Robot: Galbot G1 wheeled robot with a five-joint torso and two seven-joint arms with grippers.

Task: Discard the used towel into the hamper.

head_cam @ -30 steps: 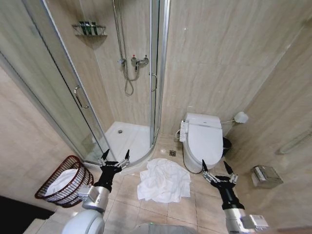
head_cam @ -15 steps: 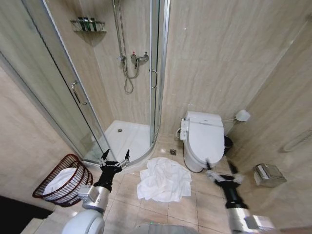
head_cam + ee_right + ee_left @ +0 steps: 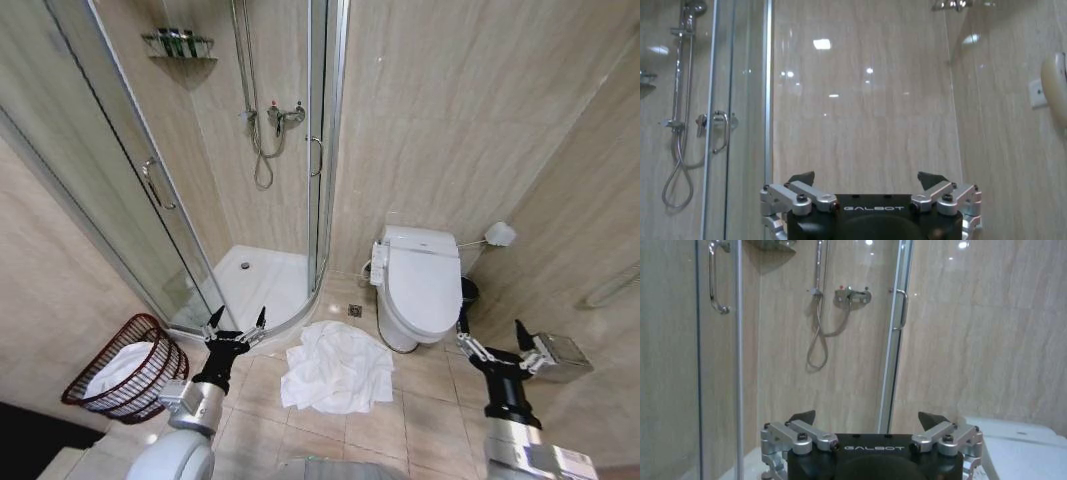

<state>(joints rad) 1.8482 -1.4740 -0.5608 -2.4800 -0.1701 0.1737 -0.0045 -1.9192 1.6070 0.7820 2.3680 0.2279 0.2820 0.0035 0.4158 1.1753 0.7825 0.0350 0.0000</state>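
While the used towel (image 3: 335,368) lies crumpled on the floor tiles at lower centre, in front of the toilet (image 3: 418,288), we judge the task barely begun. Our left hand (image 3: 236,327) hovers released and empty, lower left of centre. Our right hand (image 3: 492,345) is likewise spread wide at lower right. The hamper (image 3: 126,368) stands at far lower left with white cloth inside; pickup and drop remain.
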